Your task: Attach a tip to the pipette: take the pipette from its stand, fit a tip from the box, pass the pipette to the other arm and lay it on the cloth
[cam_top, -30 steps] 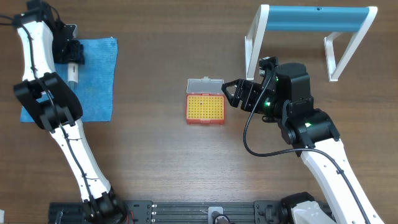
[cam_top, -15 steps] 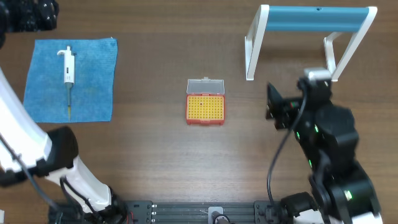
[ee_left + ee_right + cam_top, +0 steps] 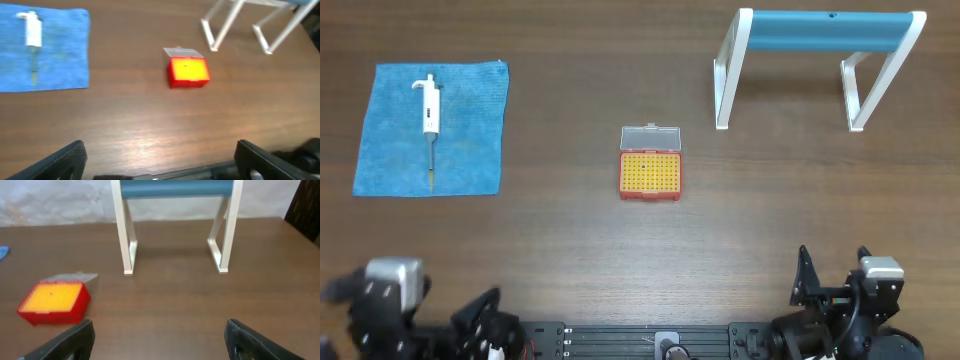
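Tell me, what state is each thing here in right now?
cloth: spread flat.
pipette: lying on the cloth, tip fitted.
tip box: lid open.
stand: upright, empty.
left gripper: open, empty.
right gripper: open, empty.

Wooden table [image 3: 570,250]; on it blue cloth [image 3: 470,120]; tip box [image 3: 650,175]; stand [image 3: 825,30]

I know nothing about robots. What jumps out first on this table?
The bright blue cloth at the table's far left catches the eye, with a white pipette lying on it. In the middle sits a small red box of yellow tips, its lid open. At the far right stands a white-legged stand with a blue bar across its top.
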